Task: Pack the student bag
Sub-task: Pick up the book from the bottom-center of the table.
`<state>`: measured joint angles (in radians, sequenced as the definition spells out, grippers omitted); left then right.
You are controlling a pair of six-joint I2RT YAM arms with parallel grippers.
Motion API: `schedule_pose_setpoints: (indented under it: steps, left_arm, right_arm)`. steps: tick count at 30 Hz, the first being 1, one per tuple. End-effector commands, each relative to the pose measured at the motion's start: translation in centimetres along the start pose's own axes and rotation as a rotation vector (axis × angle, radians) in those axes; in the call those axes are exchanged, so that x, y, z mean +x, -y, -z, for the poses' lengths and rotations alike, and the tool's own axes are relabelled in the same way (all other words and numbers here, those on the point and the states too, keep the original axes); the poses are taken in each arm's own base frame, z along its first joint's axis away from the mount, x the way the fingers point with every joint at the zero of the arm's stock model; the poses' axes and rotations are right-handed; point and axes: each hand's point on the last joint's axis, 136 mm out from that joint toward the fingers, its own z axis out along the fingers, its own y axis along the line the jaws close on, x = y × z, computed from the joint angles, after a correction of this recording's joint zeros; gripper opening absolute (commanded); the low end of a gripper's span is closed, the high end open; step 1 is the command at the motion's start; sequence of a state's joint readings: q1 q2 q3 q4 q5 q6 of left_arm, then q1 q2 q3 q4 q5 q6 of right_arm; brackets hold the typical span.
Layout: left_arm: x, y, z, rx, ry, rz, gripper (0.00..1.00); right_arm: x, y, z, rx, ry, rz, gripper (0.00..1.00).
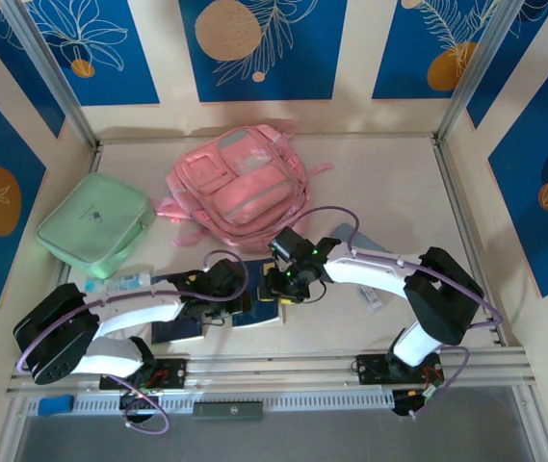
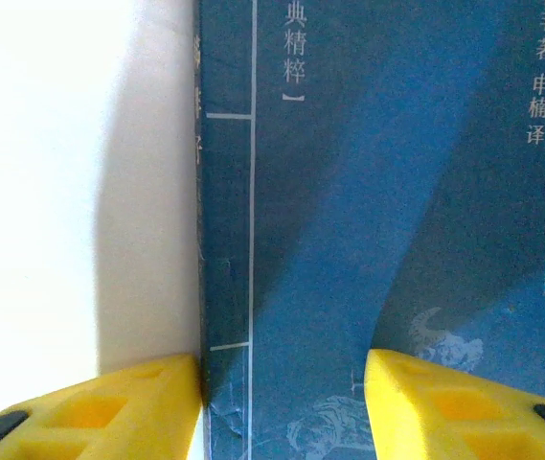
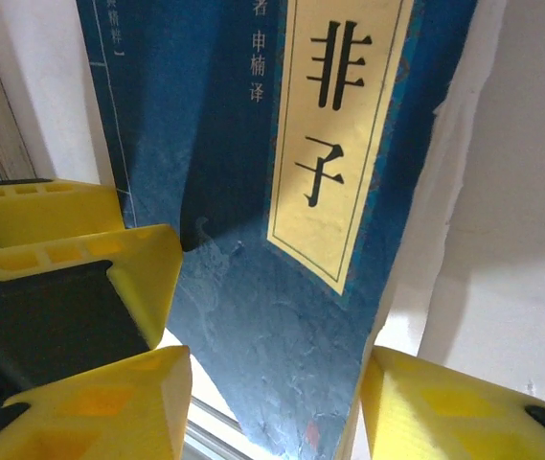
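Looking across from the left: the mint-green case [image 1: 95, 226] sits by the left wall, out of the action. Next over, the left claw [image 2: 284, 407] is down at the blue book [image 2: 349, 240]. Its jaws are apart, one finger just off the spine edge over bare table and the other over the cover, so it's open and gripping nothing. The pink backpack [image 1: 240, 188] is behind all this, lying flat, front up, toward the back wall and almost touching the book. I can't spot any opening in it from above. Then the right claw [image 3: 277, 388] straddles one end of the same book, with its right finger against the edge and a sliver of gap on the other side. Honestly can't tell if it's pinching or not.

What worries me: the book lies flat, so a grab across one end could catch just the cover and let the pages flop open, or it could slip out mid-lift. The two claws are crowded close together too, so a bump looks possible. And if the bag isn't unzipped, the book has nowhere to go.
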<state>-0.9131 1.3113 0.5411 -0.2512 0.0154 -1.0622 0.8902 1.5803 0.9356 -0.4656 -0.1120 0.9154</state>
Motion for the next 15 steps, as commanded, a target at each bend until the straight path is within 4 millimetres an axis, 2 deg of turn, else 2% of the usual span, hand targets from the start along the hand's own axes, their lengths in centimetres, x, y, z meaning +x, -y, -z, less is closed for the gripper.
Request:
schedule_pose_setpoints:
  steps: [1, 11, 15]
  left_arm:
    - [1.49, -1.07, -1.01, -0.032, -0.046, -0.003, 0.51]
    - [1.48, -0.90, -1.05, -0.028, -0.045, -0.002, 0.51]
    - [1.37, -0.71, -0.78, -0.023, -0.040, -0.005, 0.55]
  right_arm:
    - [0.78, -0.56, 0.44, -0.025, -0.026, 0.013, 0.42]
    - [0.72, -0.04, 0.65, -0.037, -0.027, -0.021, 0.13]
    - [0.86, -0.06, 1.06, -0.052, -0.012, -0.022, 0.05]
